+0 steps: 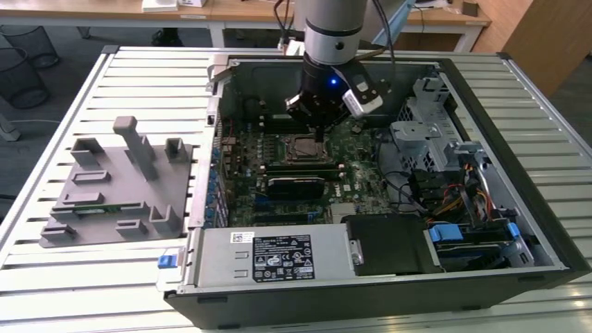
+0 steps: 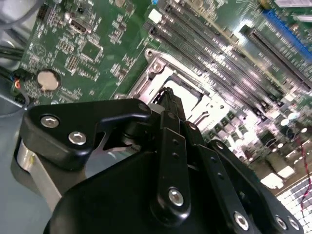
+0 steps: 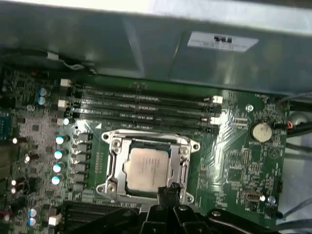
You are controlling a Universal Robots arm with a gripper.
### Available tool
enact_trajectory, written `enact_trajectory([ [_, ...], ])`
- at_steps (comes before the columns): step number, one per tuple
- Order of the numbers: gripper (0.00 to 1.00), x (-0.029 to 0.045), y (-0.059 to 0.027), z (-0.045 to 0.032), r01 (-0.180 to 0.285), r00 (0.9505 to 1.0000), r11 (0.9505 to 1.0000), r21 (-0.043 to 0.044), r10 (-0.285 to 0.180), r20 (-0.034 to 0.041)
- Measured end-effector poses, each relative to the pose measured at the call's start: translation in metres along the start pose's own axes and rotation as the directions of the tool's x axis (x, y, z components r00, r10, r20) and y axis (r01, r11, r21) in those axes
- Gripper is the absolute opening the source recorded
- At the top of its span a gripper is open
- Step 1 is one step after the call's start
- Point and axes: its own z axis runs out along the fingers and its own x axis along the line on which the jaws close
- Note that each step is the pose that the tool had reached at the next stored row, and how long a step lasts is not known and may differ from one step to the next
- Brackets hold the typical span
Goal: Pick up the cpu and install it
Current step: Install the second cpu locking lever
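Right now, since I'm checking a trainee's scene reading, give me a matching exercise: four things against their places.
1 cpu
2 claw
3 grey tray
4 round battery

A on the slatted table, outside the case
B in the socket
C just above the socket's edge
D on the motherboard, apart from the socket

Pairs: 1-B, 2-C, 3-A, 4-D

Robot lab: slatted workbench (image 1: pixel 138 76), desks (image 1: pixel 231 10).

Drive cage (image 1: pixel 428 132) and case wall (image 3: pixel 146 48) flank motherboard (image 3: pixel 234 146).
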Motion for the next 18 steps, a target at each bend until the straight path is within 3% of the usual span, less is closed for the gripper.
enact_trajectory([
  [3, 0.11, -0.0005, -0.0013, 0.0001, 0.000, 1.0000, 1.0000, -0.0037, 0.000, -0.0059],
  [7, 0.11, -0.0013, -0.0044, 0.0000, 0.000, 0.9997, 1.0000, -0.0057, 0.000, -0.0245],
  [12, 0.11, -0.0002, -0.0170, 0.0001, 0.000, 0.9996, 1.0000, -0.0064, 0.000, -0.0294],
  [16, 0.11, 0.0001, -0.0215, 0.0001, 0.000, 0.9988, 1.0000, -0.0081, 0.000, -0.0480],
  [18, 0.11, 0.0002, -0.0227, 0.0001, 0.000, 0.9986, 1.0000, -0.0085, 0.000, -0.0525],
])
